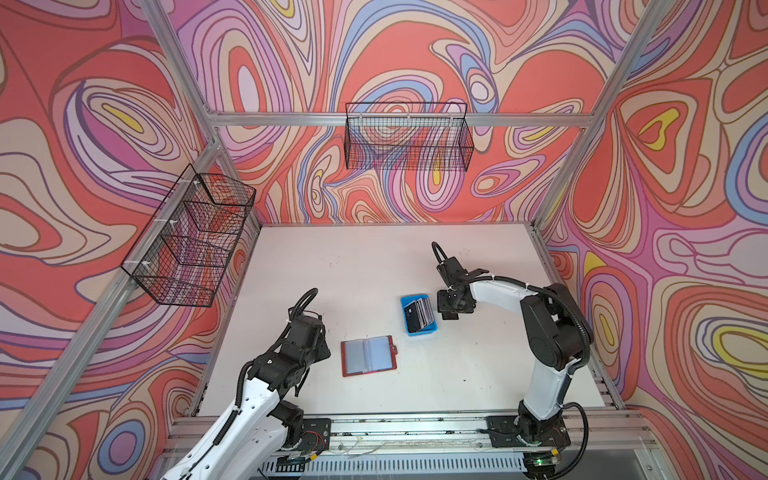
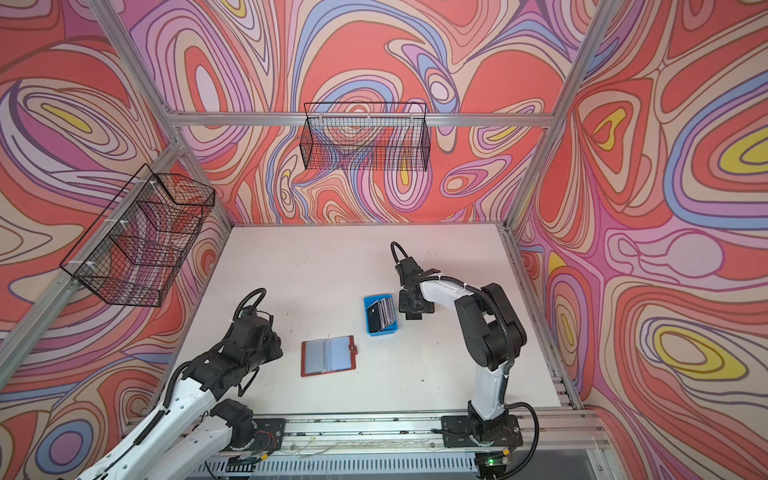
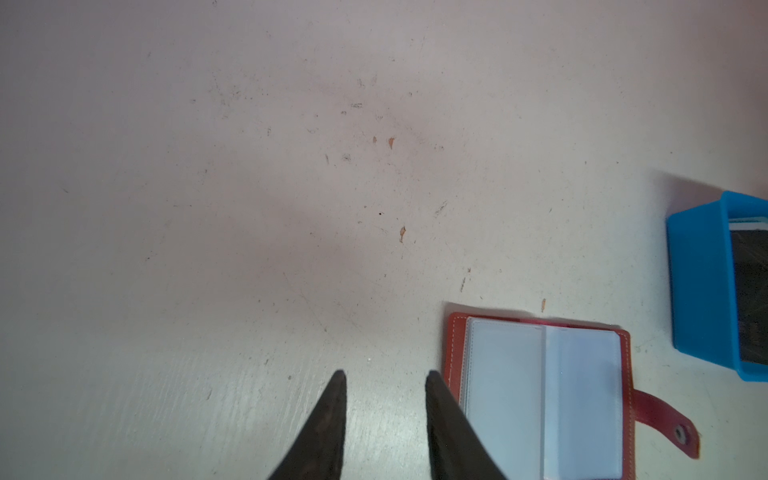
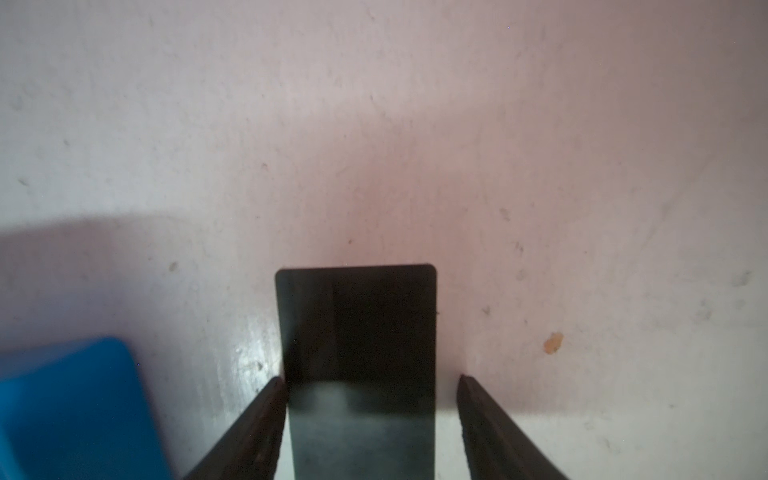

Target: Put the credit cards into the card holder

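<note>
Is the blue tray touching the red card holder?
Apart. In both top views a strip of bare white table shows between the blue tray and the card holder.

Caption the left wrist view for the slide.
Left gripper, open and empty, above the white table beside the opened card holder; blue tray with cards at frame edge.

Field notes: left arm (image 1: 249,403), right arm (image 1: 544,390): white link shells, black joint housings, black corrugated conduit (image 1: 584,328). Black base plates (image 1: 498,428) mounted on aluminium rail (image 1: 407,424); red wires (image 1: 316,440) on rail beside left arm's base. On left gripper (image 3: 385,372): dark tapered fingers (image 3: 328,428).
</note>
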Controlling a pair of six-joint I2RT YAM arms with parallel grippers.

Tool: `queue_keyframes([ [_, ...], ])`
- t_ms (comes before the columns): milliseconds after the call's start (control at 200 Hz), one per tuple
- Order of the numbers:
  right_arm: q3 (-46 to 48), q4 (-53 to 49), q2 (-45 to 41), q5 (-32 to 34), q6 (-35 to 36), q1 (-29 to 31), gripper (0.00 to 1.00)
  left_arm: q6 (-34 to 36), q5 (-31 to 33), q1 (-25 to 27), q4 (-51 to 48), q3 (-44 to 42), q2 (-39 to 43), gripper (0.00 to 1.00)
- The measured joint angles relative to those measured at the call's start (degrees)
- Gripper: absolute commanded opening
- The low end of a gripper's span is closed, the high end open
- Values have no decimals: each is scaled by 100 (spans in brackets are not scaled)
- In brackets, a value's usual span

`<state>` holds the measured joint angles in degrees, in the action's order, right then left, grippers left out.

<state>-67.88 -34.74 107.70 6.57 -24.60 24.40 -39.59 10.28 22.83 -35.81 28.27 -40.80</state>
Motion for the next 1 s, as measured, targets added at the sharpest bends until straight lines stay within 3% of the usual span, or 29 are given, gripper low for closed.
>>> queue_keyframes([
  [366, 0, 39, 26, -2, 37, 70, 62, 0, 0, 0, 0, 0, 0, 35],
  [686, -59, 96, 94, 61, 31, 146, 49, 0, -2, 0, 0, 0, 0, 35],
  [1002, -37, 81, 9, 48, -48, 166, 48, 0, -2, 0, 0, 0, 0, 35],
])
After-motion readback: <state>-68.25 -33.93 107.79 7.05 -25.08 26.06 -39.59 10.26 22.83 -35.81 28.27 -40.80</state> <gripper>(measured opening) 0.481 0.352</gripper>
